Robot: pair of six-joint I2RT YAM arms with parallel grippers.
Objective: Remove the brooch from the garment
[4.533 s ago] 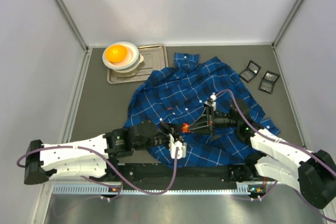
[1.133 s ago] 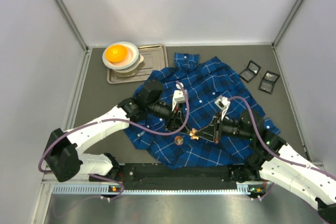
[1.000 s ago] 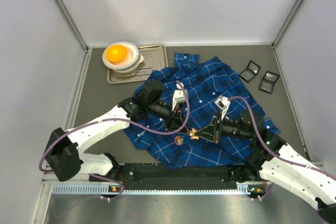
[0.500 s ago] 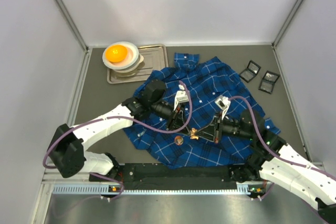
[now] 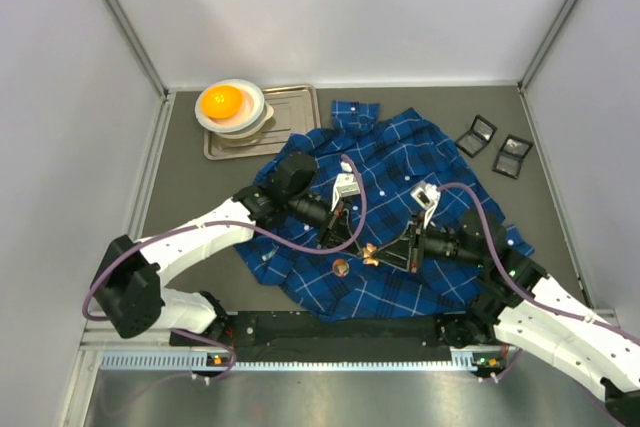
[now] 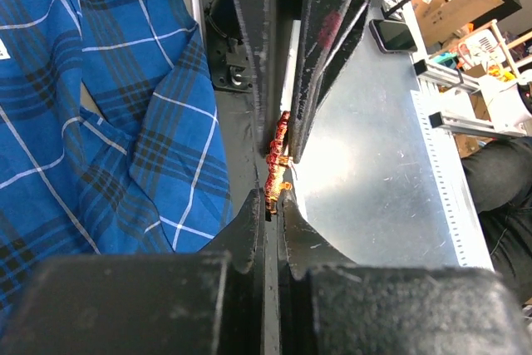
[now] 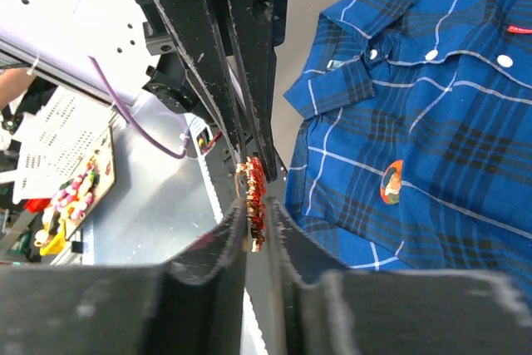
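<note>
Your left claw (image 5: 357, 246) and right claw (image 5: 381, 256) meet tip to tip just below the middle of the overhead frame. Both are clamped on the brooch (image 5: 368, 251), a small red-and-gold beaded piece. In the left wrist view your own fingers (image 6: 245, 230) pinch the brooch (image 6: 277, 155) from the bottom centre, and the other arm's fingers close on it from the top. The right wrist view shows the same grip on the brooch (image 7: 252, 189) from the opposite side.

The brooch hangs over the lower part of the blue plaid shirt (image 5: 400, 157), apart from the cloth in both wrist views. The shirt lies spread across the middle, collar toward the lower left. A round orange badge (image 5: 340, 267) sits on it just lower left of the tips.

The grey table (image 5: 180, 197) carries a metal tray (image 5: 295, 107) at upper left with stacked bowls (image 5: 245, 117) holding an orange ball (image 5: 221, 101). Two black cases (image 5: 477, 134) lie at upper right. White walls (image 5: 340, 7) close three sides, and a metal strip (image 5: 330, 397) runs along the bottom.
</note>
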